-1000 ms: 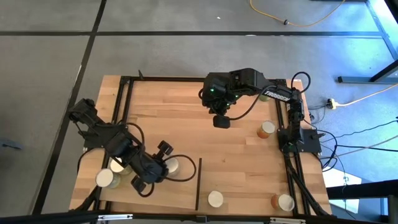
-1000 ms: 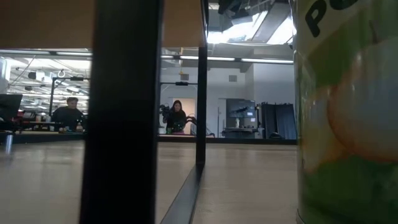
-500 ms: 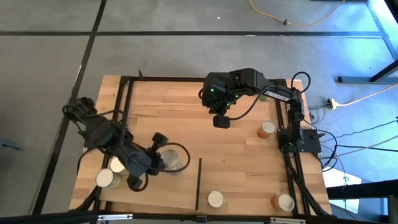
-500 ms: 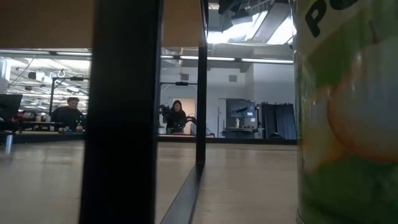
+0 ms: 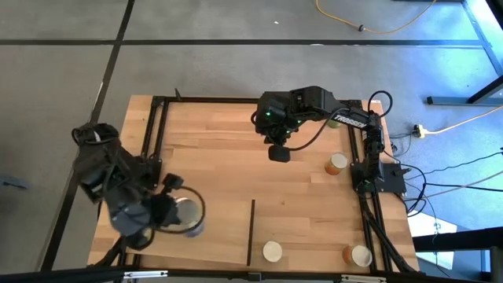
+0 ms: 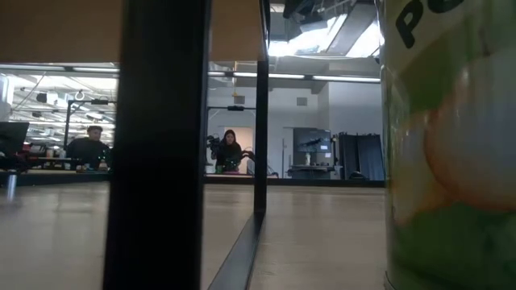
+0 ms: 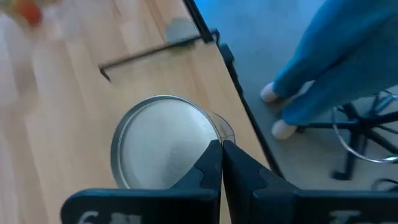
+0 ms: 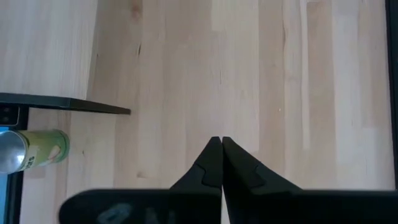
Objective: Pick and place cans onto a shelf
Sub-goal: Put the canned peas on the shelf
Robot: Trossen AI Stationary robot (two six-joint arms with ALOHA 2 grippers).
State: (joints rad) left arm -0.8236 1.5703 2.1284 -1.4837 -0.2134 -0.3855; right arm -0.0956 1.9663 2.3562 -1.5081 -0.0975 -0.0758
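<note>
My left gripper (image 5: 176, 214) is at the table's near left, shut at the rim of a cream-topped can (image 5: 189, 219), whose round top (image 7: 163, 142) fills the left wrist view. My right gripper (image 5: 279, 153) is shut and empty over the far middle of the table, above bare wood in its wrist view (image 8: 221, 144). A thin dark divider (image 5: 251, 232) stands upright near the front edge. Other cans stand at the right (image 5: 338, 163) and along the front (image 5: 273, 251) (image 5: 360, 255). I cannot tell the shelf panel from the tabletop. My left gripper's shut fingertips (image 7: 214, 155) sit on the can's top rim (image 7: 210, 138), coming from above and pointing down. The can's top faces up. Its base is hidden under its own top, and it is clear of the table.
A dark frame (image 5: 153, 126) runs round the tabletop. The low view shows the divider (image 6: 157, 145) close up and a green can (image 6: 447, 161) at its right. A green can (image 8: 37, 152) lies past a frame rail. A person's legs (image 7: 336, 68) stand beyond the table's edge.
My left arm has swung quickly toward the table's left and near edges. The can that stood just left of the divider has gone with it toward the left. The two cans at the near left corner are now hidden under the arm.
</note>
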